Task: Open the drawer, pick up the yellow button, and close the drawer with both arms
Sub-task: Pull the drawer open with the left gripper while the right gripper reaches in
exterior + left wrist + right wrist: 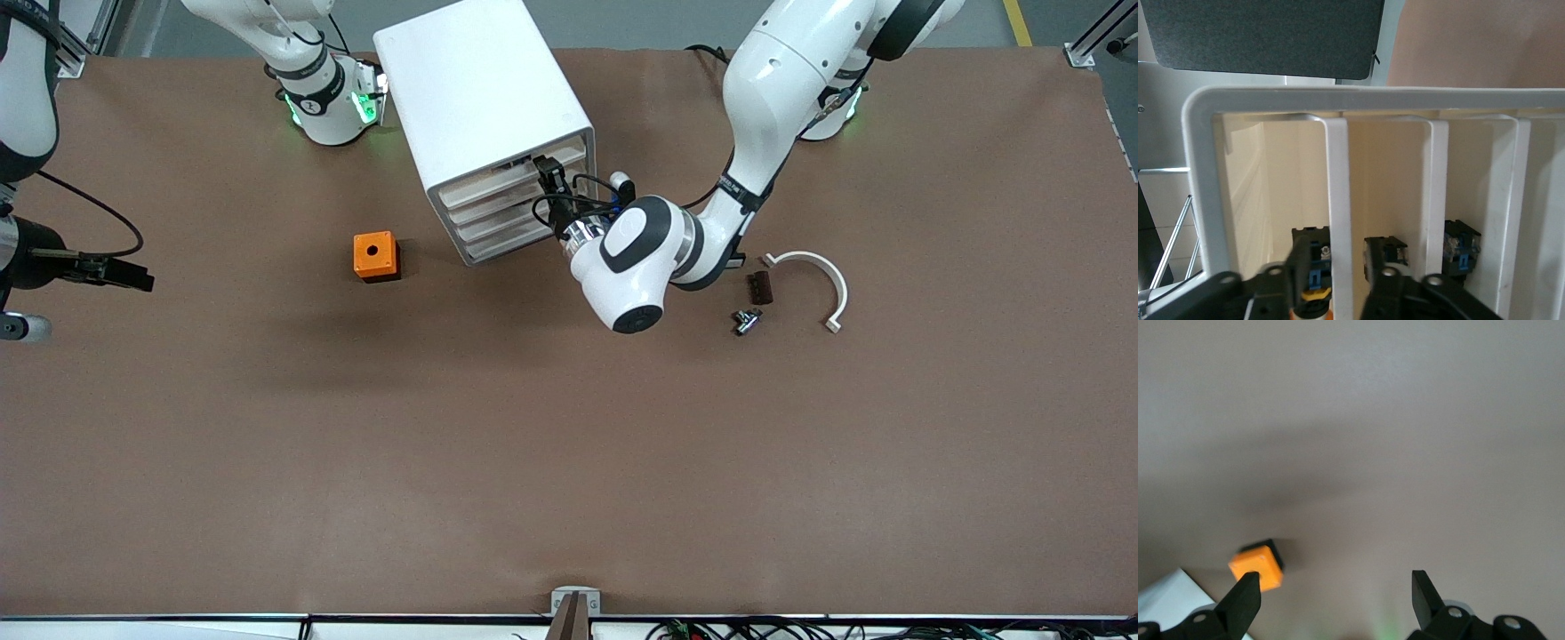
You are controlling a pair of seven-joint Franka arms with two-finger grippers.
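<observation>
The white cabinet [480, 98] stands near the robots' bases, and its top drawer [498, 180] looks pushed in. My left gripper [548, 178] is at that drawer's front. In the left wrist view my left gripper [1341, 270] is open, with a finger on each side of the drawer's white front lip [1338, 193], not touching it. A button [1313, 270] with a black body, a blue part and an orange cap lies inside, partly hidden by a finger. My right gripper [124, 274] is moving, open and empty, over the table at the right arm's end; it also shows in the right wrist view [1335, 580].
An orange cube with a hole [375, 256] sits on the table beside the cabinet and shows in the right wrist view [1257, 567]. A white curved piece [826, 265], a dark brown part [760, 287] and a small black-and-white part [747, 320] lie toward the left arm's end.
</observation>
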